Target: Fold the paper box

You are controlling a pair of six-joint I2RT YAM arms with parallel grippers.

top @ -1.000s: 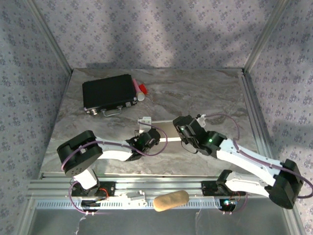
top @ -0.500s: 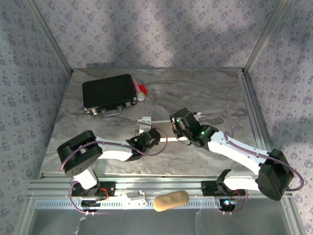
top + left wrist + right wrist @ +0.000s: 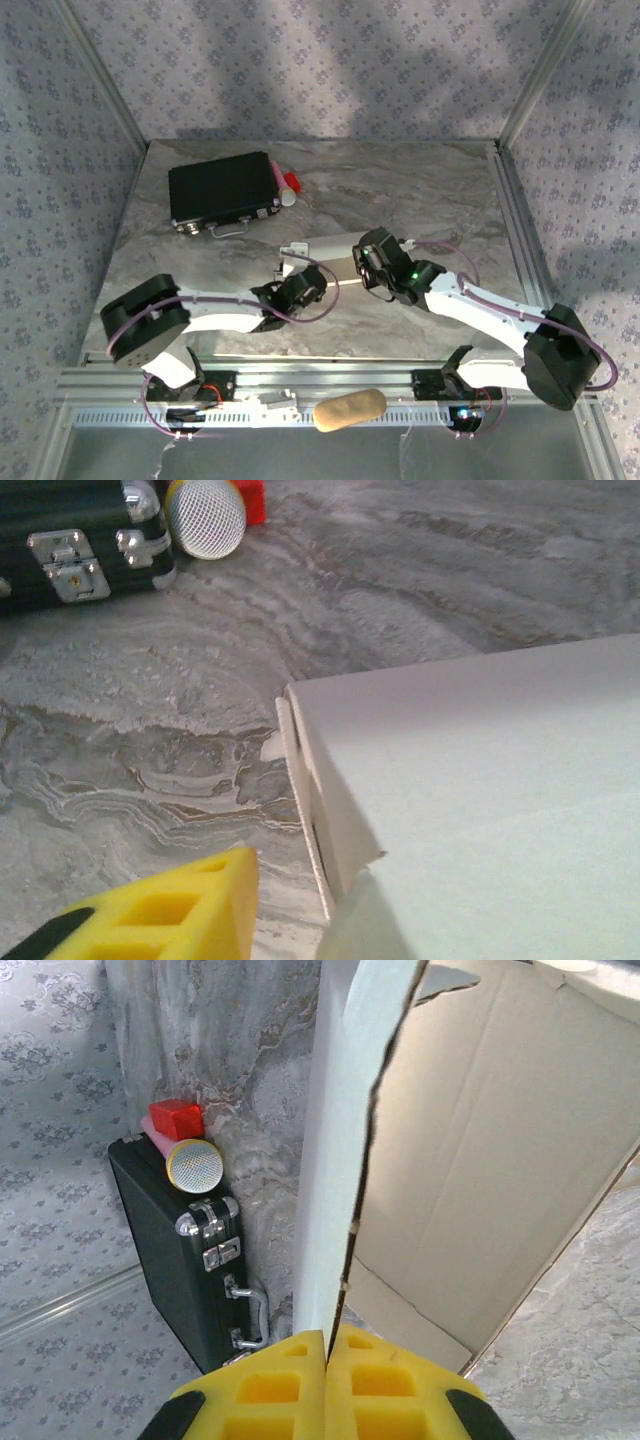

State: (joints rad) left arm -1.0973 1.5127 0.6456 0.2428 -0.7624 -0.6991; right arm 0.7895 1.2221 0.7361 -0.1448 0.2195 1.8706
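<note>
The paper box [image 3: 328, 250] is a white cardboard sheet with raised flaps, mid-table between my two grippers. My right gripper [image 3: 368, 264] is at its right end. In the right wrist view the yellow fingers [image 3: 290, 1385] are pressed together on the edge of an upright white flap [image 3: 340, 1110], with the box's brown inside [image 3: 490, 1160] to the right. My left gripper [image 3: 300, 286] is at the box's left end. In the left wrist view one yellow finger [image 3: 170, 912] stands clear of the box's folded edge [image 3: 320, 810]; the white panel [image 3: 490, 780] hides the other finger.
A black hard case [image 3: 222, 190] with metal latches lies at the back left, with a microphone [image 3: 287, 185] and a red block beside it. Both also show in the wrist views: case [image 3: 180, 1250], microphone [image 3: 205, 518]. A tan roll [image 3: 350, 408] rests on the front rail.
My right gripper has shut on the box's flap after closing in on it. My left gripper has let go and opened. A white panel now stands up further back.
</note>
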